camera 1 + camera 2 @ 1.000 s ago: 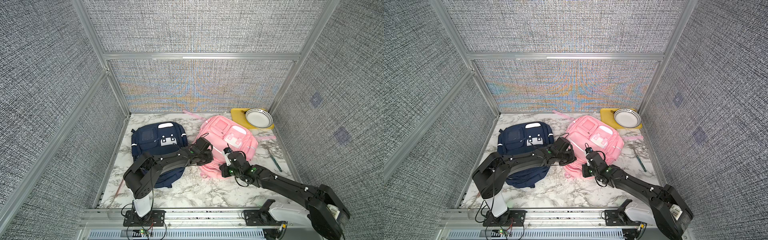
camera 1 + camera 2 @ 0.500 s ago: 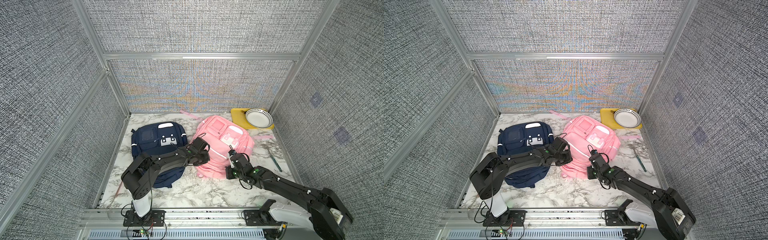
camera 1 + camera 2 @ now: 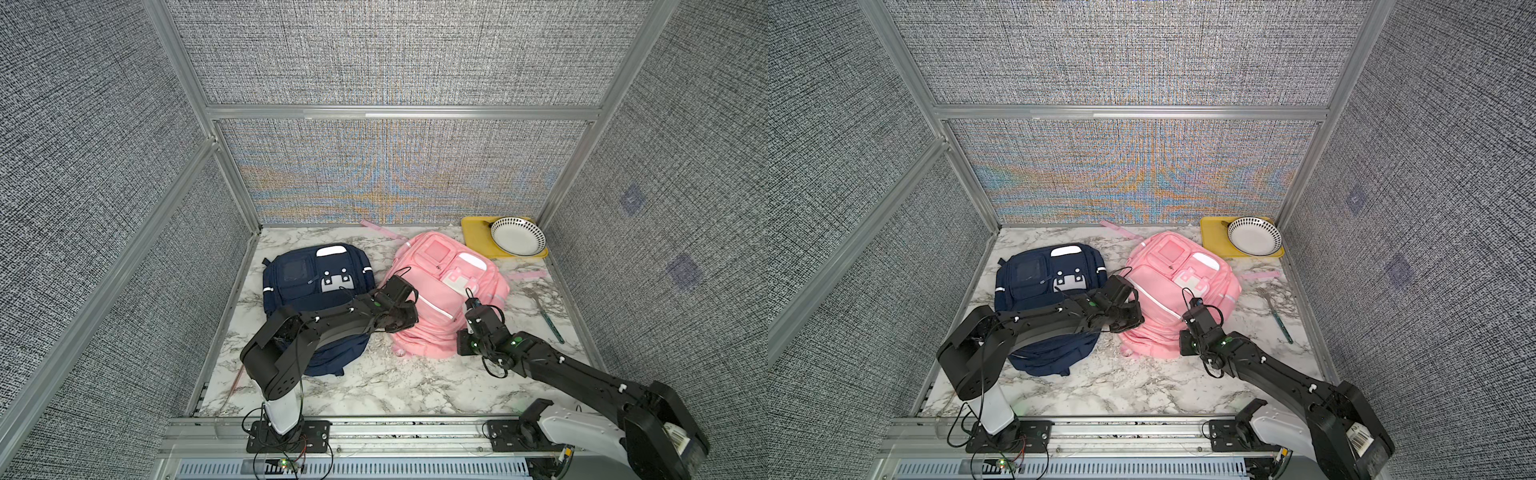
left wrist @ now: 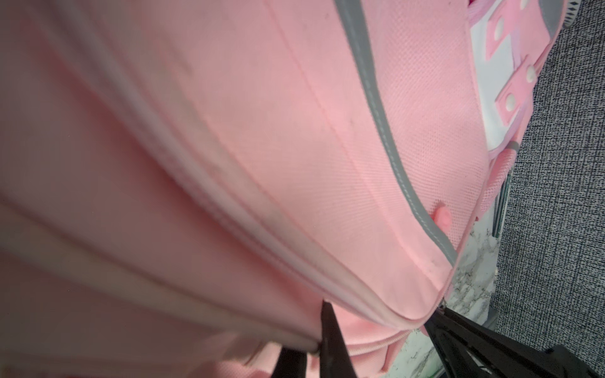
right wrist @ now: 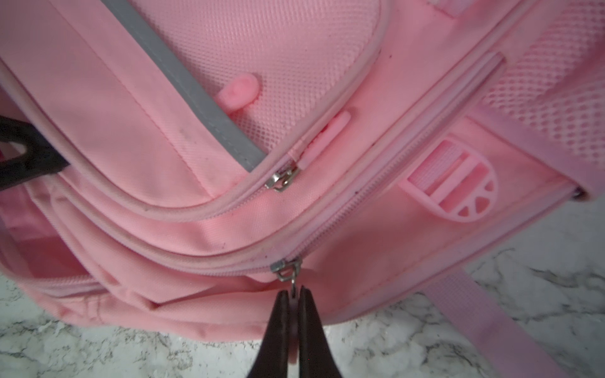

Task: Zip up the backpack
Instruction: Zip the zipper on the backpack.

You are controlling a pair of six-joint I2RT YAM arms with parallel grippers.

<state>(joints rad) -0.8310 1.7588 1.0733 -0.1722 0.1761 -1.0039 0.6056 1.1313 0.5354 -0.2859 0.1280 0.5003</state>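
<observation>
Two hands grip the pink backpack [image 3: 446, 291], lying right of middle on the desk [image 3: 374, 382]: right hand [image 5: 294, 293] clamped on the zip pull [image 5: 288, 273], left hand [image 4: 306, 330] pinching its fabric [image 4: 229, 311]. From the pull, the unzipped track [image 5: 196, 263] runs along the near end toward the left hand

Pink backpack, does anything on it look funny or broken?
Yes. The pink backpack gapes open on one side, showing its lining, because the zipper is only partway along. The right gripper pinches the zipper pull. A fork lies loose on the table beside it.
</observation>
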